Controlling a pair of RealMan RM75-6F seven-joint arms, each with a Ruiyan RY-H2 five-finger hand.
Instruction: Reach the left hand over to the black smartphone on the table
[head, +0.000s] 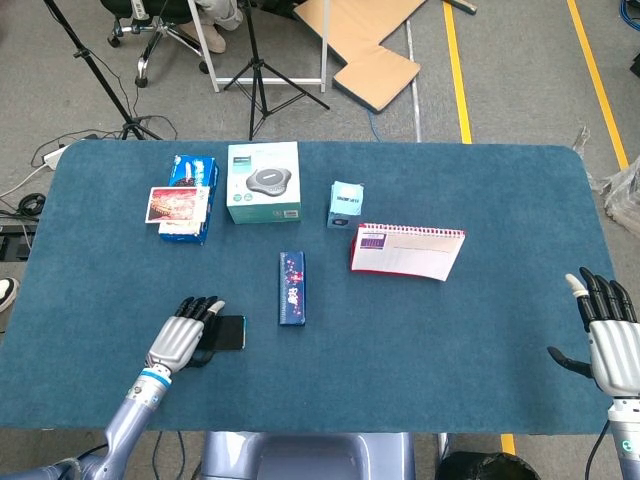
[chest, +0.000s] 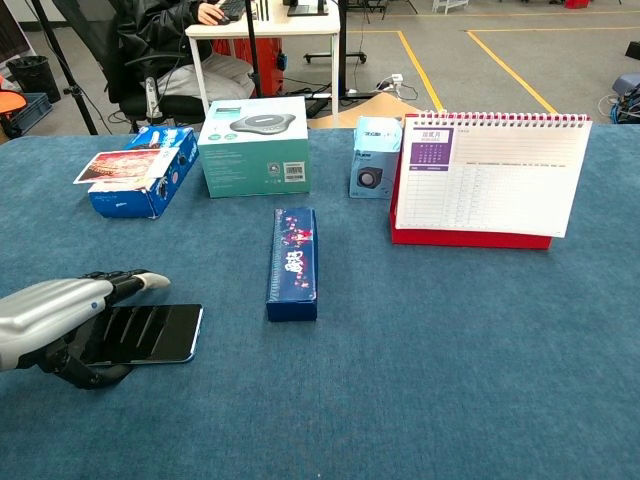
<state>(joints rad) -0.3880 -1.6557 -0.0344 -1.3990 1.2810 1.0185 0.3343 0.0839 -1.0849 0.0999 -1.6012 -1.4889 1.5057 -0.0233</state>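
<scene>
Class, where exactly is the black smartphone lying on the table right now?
The black smartphone lies flat near the table's front left, partly under the left hand in both views, left of the dark blue patterned box.
</scene>
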